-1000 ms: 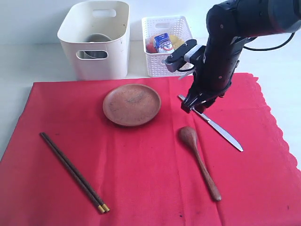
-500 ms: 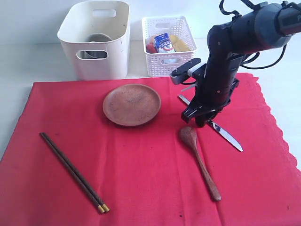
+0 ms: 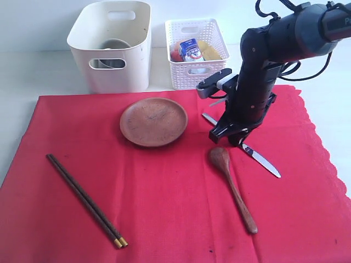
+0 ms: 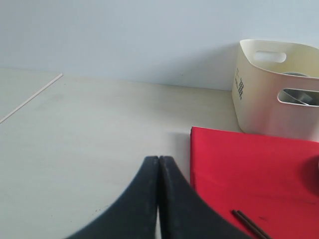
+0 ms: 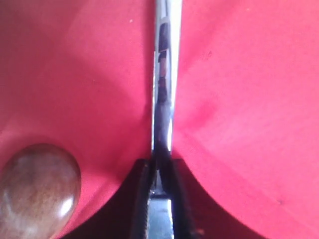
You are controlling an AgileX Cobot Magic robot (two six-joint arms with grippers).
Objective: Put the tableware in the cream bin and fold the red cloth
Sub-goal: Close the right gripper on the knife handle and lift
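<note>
R arm down on knife, right half of red cloth [image 3: 164, 192].
R arm: elbow high, forearm steep, wrist pointing straight down. right gripper [image 3: 229, 137] jaws narrow, pinched on steel table knife [image 3: 264, 164], which lies on the cloth, blade twd scalloped right edge. Wooden spoon [image 3: 233, 186] bowl just beside. left gripper [image 4: 158, 172] jaws pressed together, empty, over bare bench off cloth's left edge. Cream bin [image 3: 109, 55] at bench far edge.

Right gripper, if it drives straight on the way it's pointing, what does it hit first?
The right gripper points down, shut on the knife; straight on, it presses into the red cloth just beneath.
</note>
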